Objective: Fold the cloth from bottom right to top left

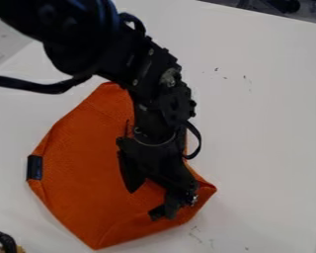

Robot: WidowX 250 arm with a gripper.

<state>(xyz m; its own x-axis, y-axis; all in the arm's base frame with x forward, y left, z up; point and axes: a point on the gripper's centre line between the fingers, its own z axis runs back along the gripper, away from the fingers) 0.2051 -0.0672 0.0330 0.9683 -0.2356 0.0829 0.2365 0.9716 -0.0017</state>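
While spread gripper (144, 202) overhangs orange cloth (81, 168), white table (273, 133) stretches beyond right edge.

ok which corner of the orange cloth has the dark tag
The left corner: a dark tag edges it, while the top, right and bottom corners are plain orange.

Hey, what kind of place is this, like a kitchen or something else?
Probably a robotics lab or workshop rather than a kitchen: a black robot arm with a loose cable hangs over a plain white table, where an orange cloth lies.
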